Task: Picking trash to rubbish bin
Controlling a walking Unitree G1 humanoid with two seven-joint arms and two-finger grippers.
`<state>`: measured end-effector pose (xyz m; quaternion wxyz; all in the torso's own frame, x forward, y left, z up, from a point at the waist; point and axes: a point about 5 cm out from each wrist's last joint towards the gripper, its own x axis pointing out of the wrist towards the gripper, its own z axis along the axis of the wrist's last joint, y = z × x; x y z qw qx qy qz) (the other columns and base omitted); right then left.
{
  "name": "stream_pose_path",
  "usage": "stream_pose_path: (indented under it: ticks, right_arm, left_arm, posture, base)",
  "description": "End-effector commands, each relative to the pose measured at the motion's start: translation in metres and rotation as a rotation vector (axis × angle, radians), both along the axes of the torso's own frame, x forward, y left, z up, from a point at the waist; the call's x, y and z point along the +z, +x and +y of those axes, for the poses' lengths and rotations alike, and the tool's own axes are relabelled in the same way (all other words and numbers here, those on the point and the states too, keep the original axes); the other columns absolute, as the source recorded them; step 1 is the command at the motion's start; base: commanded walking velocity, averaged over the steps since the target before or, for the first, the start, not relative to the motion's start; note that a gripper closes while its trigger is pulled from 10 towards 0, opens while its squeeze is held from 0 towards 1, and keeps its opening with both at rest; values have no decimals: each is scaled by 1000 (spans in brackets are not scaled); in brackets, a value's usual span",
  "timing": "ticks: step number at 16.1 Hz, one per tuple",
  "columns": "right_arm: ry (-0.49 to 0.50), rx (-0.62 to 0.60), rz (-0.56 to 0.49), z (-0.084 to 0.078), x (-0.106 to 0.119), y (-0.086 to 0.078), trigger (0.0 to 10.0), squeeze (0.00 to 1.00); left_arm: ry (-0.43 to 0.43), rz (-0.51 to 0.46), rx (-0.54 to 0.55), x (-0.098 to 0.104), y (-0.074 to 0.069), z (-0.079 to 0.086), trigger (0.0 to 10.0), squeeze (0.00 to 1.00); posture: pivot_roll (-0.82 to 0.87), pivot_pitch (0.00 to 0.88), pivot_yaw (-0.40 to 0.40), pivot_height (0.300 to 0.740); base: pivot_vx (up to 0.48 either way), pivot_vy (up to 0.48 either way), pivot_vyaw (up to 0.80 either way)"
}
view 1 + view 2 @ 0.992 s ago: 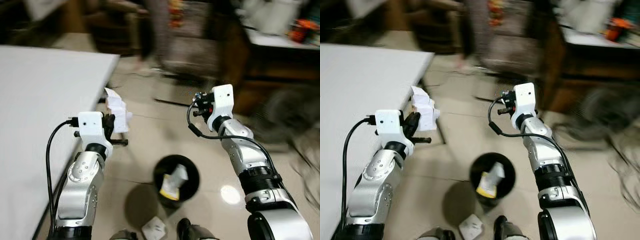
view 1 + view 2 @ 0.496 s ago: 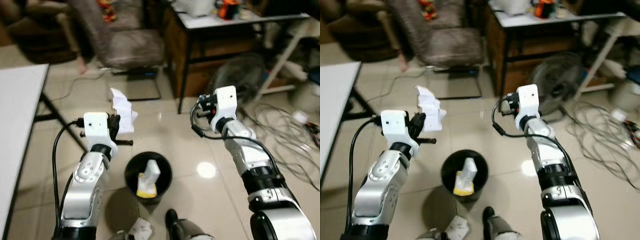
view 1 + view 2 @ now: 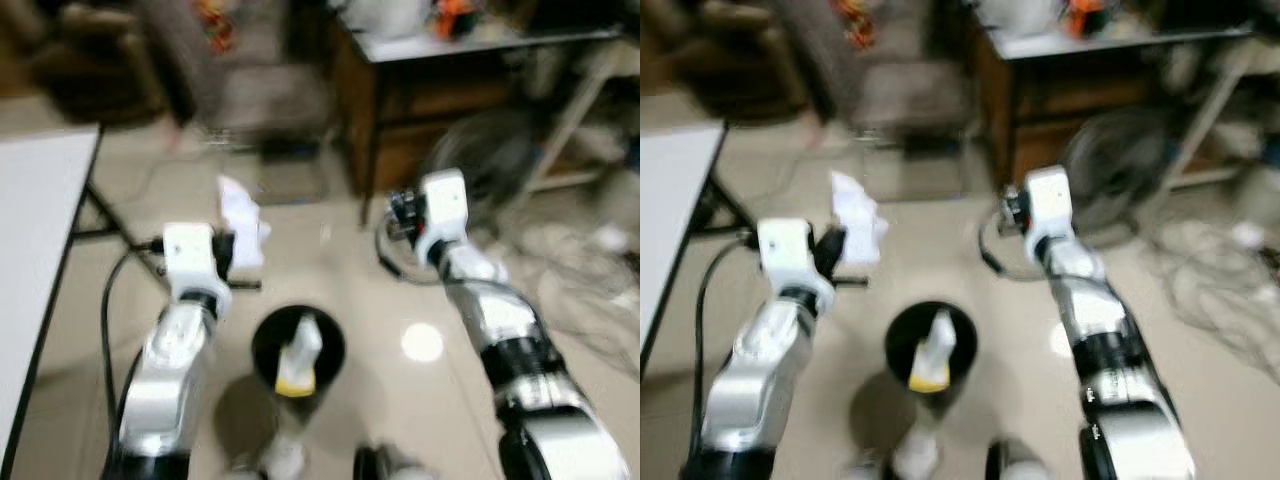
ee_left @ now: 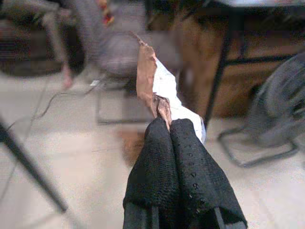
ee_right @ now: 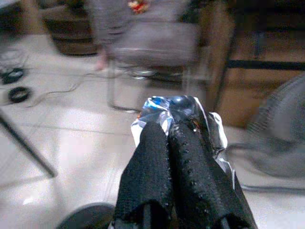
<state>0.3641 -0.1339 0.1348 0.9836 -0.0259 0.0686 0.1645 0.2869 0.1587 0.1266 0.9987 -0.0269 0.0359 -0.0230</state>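
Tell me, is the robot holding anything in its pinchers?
Yes, both. The left gripper pinches a crumpled white paper by its bottom edge. The right gripper pinches a shiny foil wrapper, squeezed near its middle.

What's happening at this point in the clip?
The robot stands over a black rubbish bin on the tiled floor, with trash in both grippers. The left gripper is shut on a crumpled white paper, held up to the left of the bin rather than over its mouth. The right gripper is shut on a crinkled foil wrapper, raised to the bin's right. A white and yellow carton already sits in the bin. Neither piece has been dropped yet.
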Motion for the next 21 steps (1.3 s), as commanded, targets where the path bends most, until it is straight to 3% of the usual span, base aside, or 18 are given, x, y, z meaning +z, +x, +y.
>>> stream_pose_path:
  ticks: [1,5,10,13,16,19,21]
  right_arm:
    - [6,17,38,4,-8,-3,10000,0]
    - [25,49,104,17,-29,-14,10000,0]
    - [46,36,162,22,-45,-24,10000,0]
    - [104,57,201,30,-44,-35,10000,0]
    - [137,141,267,39,-45,-63,10000,0]
    - [122,123,285,34,-45,-74,10000,0]
    - [128,109,274,31,-32,-78,10000,0]
  left_arm:
    - [15,16,18,-4,1,4,0,0]
    - [29,80,27,-21,3,11,0,0]
    - [54,164,-12,-45,4,9,0,0]
    - [51,223,-55,-63,7,0,0,0]
    - [56,284,-108,-82,9,-14,0,0]
    - [60,338,-145,-94,9,-25,0,0]
    - [45,374,-190,-105,6,-38,0,0]
  posture:
    - [-64,165,42,740]
    - [-55,190,60,740]
    - [-71,230,85,740]
    - [-110,257,97,740]
    - [-174,292,96,740]
    - [-202,309,95,740]
    - [-257,335,96,740]
  base:
    - [0,0,0]
    - [0,0,0]
    - [0,0,0]
    - [0,0,0]
    - [0,0,0]
    - [0,0,0]
    - [0,0,0]
